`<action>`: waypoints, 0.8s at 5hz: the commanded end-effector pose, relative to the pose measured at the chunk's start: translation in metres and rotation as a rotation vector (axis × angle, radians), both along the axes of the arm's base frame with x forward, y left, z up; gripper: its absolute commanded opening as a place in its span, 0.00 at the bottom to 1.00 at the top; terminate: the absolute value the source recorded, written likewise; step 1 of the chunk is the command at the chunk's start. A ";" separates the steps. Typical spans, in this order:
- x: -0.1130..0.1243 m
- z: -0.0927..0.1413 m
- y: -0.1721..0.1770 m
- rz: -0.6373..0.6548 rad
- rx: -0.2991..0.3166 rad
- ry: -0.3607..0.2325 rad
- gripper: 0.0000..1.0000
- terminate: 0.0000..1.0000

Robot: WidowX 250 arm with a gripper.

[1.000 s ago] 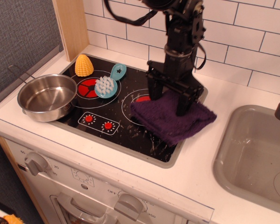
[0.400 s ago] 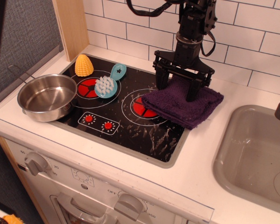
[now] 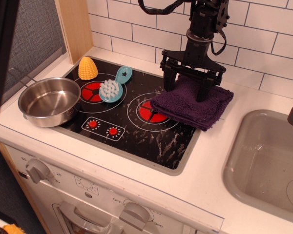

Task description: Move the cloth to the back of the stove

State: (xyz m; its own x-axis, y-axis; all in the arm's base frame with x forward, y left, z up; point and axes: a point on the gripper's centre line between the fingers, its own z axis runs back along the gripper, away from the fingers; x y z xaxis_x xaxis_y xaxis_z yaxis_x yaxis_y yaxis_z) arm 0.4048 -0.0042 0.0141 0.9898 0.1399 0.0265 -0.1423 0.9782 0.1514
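The dark purple cloth (image 3: 193,105) lies at the back right of the black stove (image 3: 132,131). It covers part of the right burner (image 3: 147,113) and hangs over the stove's right rim onto the white counter. My gripper (image 3: 185,91) stands upright over the cloth's back part with its fingers spread wide. The left finger (image 3: 167,83) is at the cloth's back left corner. The right finger (image 3: 204,90) is on the cloth's top. A hump of cloth rises between them.
A steel pot (image 3: 49,101) sits at the stove's front left corner. A blue brush (image 3: 112,87) lies on the left burner, with a yellow corn toy (image 3: 88,68) behind it. A grey sink (image 3: 268,161) lies to the right. The tiled wall is close behind the gripper.
The gripper and cloth moved from the stove's front right to its back right. In the last moment the gripper rose slightly while the cloth stayed.
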 end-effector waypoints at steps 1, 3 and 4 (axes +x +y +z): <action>-0.004 0.038 -0.002 -0.170 -0.187 -0.200 1.00 0.00; -0.011 0.081 -0.007 -0.260 -0.235 -0.317 1.00 0.00; -0.015 0.083 -0.006 -0.254 -0.184 -0.275 1.00 0.00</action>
